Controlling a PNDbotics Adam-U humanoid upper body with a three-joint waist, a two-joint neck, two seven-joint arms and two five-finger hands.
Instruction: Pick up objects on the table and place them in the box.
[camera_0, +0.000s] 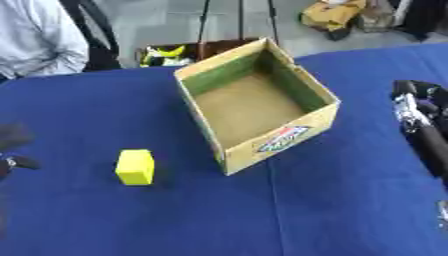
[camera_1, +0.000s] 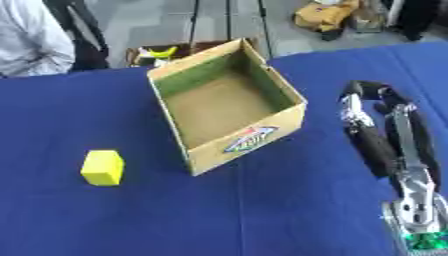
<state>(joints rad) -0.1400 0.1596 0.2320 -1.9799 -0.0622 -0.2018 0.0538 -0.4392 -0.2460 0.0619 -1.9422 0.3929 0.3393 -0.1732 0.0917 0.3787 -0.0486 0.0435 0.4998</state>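
Note:
A yellow block (camera_0: 135, 167) lies on the blue table (camera_0: 289, 215), left of and slightly nearer than an open cardboard box (camera_0: 254, 107). The box is empty inside and carries a red and blue label on its near wall. My right hand (camera_1: 374, 145) is at the right side, to the right of the box, fingers bent and pointing away from me, holding nothing. Of my left hand (camera_0: 10, 140) only a dark blurred part shows at the left edge, well left of the block.
Beyond the table's far edge a person in a light shirt (camera_0: 35, 40) sits at the upper left. A dark crate with yellow things (camera_0: 166, 54) stands on the floor behind the box, and tripod legs (camera_0: 238, 20) rise there.

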